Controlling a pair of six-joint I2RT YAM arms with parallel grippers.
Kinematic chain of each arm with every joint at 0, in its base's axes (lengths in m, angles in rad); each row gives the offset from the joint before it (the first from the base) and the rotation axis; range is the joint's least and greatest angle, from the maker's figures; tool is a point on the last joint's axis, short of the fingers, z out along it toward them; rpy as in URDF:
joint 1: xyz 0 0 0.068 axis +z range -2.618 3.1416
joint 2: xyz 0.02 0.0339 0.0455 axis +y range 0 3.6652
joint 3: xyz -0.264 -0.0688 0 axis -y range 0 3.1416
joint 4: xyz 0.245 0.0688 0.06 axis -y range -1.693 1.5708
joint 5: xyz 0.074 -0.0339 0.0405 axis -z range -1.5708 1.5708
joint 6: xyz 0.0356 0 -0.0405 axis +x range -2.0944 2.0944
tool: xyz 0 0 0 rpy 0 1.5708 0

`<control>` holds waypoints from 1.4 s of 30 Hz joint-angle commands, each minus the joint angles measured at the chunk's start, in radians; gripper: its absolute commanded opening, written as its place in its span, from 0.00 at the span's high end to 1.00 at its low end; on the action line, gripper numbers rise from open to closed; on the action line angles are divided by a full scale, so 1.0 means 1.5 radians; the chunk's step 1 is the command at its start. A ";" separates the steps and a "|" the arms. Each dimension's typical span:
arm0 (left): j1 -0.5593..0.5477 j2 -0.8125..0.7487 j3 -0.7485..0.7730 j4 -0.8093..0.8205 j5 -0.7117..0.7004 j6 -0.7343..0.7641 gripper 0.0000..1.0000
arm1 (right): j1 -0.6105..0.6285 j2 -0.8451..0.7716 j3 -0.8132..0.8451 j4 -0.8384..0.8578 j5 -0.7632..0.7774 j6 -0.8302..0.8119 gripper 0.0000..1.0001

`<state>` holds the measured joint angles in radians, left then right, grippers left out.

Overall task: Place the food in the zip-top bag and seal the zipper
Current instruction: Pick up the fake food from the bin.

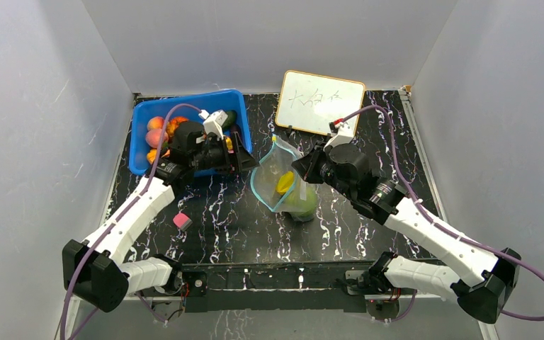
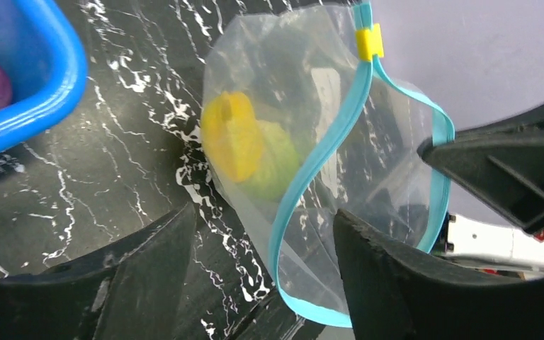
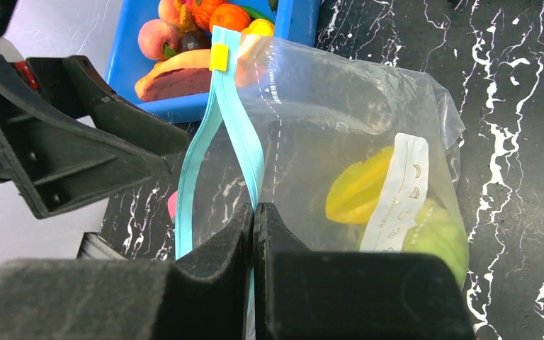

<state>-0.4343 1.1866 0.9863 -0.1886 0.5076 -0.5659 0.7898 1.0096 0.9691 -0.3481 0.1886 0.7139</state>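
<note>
- Your right fingers [image 3: 205,283] are clenched on the zipper [image 3: 237,142]; they pinch one teal lip only, and the other lip bows away, so the bag [image 3: 340,92] stands with its mouth gaping.
- Your left fingers [image 2: 397,283] are spread with nothing between them; the bag's mouth lies just beyond the tips, near but not touching.
- The food is split; a yellow piece [image 3: 358,188] and a green fruit [image 3: 439,241] sit at the bottom of the bag, while peaches and the rest wait in the bin [image 1: 184,106] behind the left wrist.
- Risk one: the pinch is thin and the film looks slick; pull sideways with the right arm and the lip may slide out, letting the bag slump shut.
- Risk two: the free lip hangs close to your left fingers; swing back to the bin carelessly and you could snag it and tip the bag, spilling both pieces.
- Risk three: the mouth looks narrow; drop the next piece off-centre and it will likely strike the lip and roll onto the table.
- The yellow slider [image 2: 370,42] sits at the zipper's far end, so sealing means running the whole strip.
</note>
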 commanded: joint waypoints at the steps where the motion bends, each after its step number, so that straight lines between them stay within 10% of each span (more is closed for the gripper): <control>1: -0.002 -0.005 0.070 -0.087 -0.114 0.036 0.12 | 0.000 -0.011 0.004 0.045 0.007 -0.034 1.00; 15: 0.006 0.011 0.160 -0.208 -0.515 -0.045 0.02 | -0.001 -0.027 0.010 0.049 -0.005 -0.100 1.00; 42: 0.166 0.257 0.287 -0.203 -0.657 -0.282 0.40 | 0.000 -0.057 0.018 0.029 0.015 -0.115 1.00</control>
<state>-0.1879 1.5482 1.3403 -0.4255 -0.4049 -0.8700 0.7898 0.9558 0.9646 -0.3443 0.1902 0.5476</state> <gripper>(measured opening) 0.615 0.009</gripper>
